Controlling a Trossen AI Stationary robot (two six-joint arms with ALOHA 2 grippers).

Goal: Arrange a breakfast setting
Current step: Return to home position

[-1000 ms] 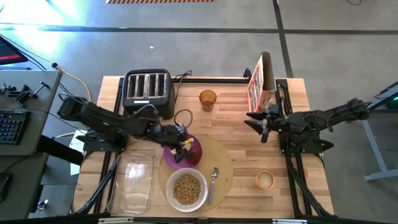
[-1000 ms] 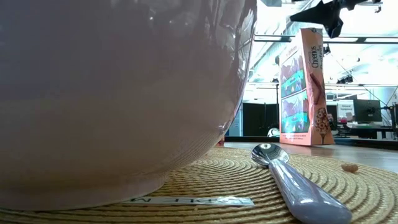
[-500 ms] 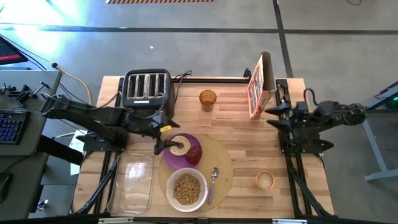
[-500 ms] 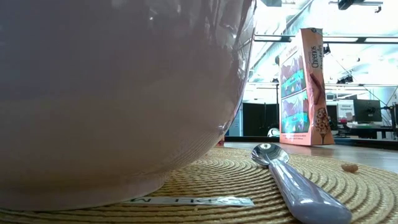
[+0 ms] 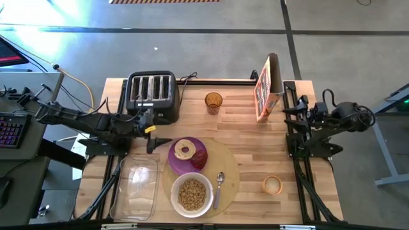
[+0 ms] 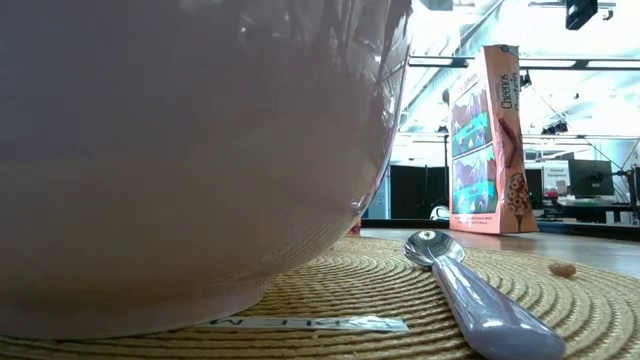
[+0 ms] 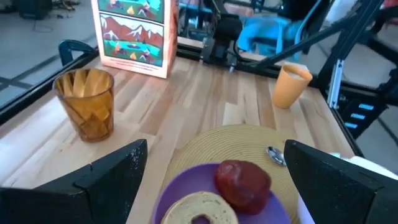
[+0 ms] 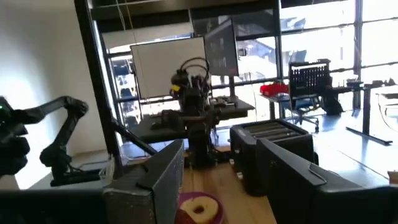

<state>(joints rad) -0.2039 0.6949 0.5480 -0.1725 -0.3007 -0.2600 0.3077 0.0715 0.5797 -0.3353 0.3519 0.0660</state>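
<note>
The round tan placemat (image 5: 225, 165) lies near the table's front. The purple plate (image 5: 176, 163) sits on the mat's far left part. On the plate lie the bagel ring (image 5: 185, 149) and the dark red food piece (image 5: 199, 158). The white bowl (image 5: 192, 195) of brown cereal stands on the mat's near part, with the spoon (image 5: 218, 186) beside it on the right. My left gripper (image 5: 153, 139) is open and empty, just left of the plate. In the left wrist view (image 7: 211, 186) its fingers stand wide apart before the bagel (image 7: 200, 211). My right gripper (image 5: 291, 120) is open and empty at the table's right edge.
A black toaster (image 5: 152, 94) stands at the far left. An amber cup (image 5: 213, 102) and a cereal box (image 5: 267, 89) stand at the back. A clear container (image 5: 135, 190) lies at the near left. A small orange cup (image 5: 273, 185) stands at the near right.
My left gripper has drawn back from the plate toward the table's left edge. The bagel has stayed behind and lies flat on the purple plate. My right gripper has pulled back toward the table's right edge.
</note>
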